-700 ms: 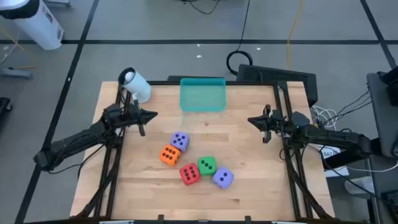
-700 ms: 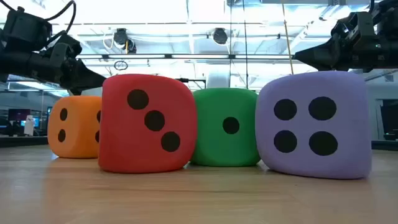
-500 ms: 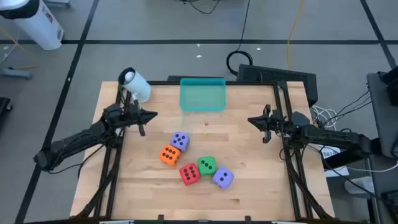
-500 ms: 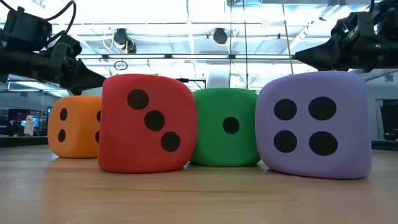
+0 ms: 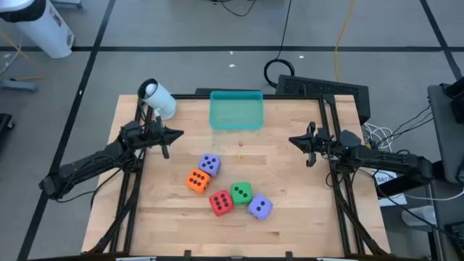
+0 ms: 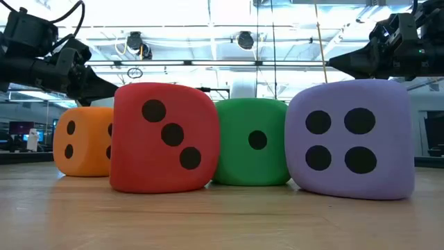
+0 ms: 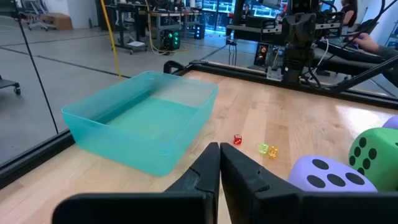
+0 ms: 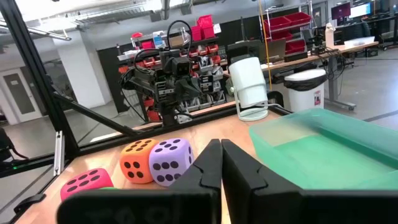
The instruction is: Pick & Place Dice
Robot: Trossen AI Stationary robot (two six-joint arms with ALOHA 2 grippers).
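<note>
Five dice sit on the table near its middle: a purple die [image 5: 209,164], an orange die [image 5: 196,180], a red die [image 5: 221,203], a green die [image 5: 241,193] and a second purple die [image 5: 260,207]. Each rests flat on the wood. In the low view the red die [image 6: 161,137], green die [image 6: 253,142], purple die [image 6: 350,139] and orange die [image 6: 81,140] stand in a row. My left gripper [image 5: 180,133] hovers shut above the table's left side, left of the dice. My right gripper [image 5: 292,140] hovers shut at the right side. Neither touches anything.
A shallow teal tray [image 5: 235,111] sits at the table's far edge, centre. A white cylindrical object [image 5: 157,98] stands at the far left corner. Tiny red and yellow dice [image 7: 256,145] lie on the wood between tray and large dice. Bare wood lies toward the near edge.
</note>
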